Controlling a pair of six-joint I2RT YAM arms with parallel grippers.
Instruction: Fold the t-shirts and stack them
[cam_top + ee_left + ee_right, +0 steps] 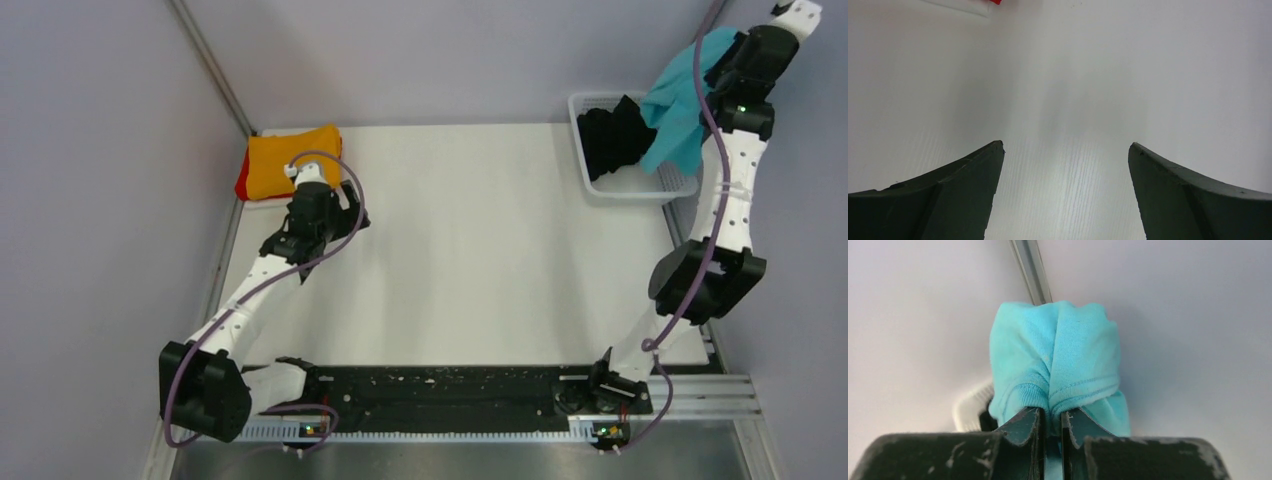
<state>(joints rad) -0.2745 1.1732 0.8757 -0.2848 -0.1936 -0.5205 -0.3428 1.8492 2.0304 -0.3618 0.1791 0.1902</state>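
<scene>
My right gripper (722,62) is raised high over the far right corner and is shut on the turquoise t-shirt (680,105), which hangs down over the white mesh basket (628,190). In the right wrist view the turquoise cloth (1055,357) is bunched and pinched between my fingers (1050,420). The black t-shirt (612,135) lies in the basket. The orange t-shirt (290,160) lies folded at the far left on top of the red t-shirt (243,186). My left gripper (345,215) is open and empty over bare table (1066,146), just near of the orange shirt.
A corner post (215,70) rises behind the folded stack. Walls close in on the left, back and right. The black rail (440,395) with the arm bases runs along the near edge. A red scrap (995,1) shows at the top of the left wrist view.
</scene>
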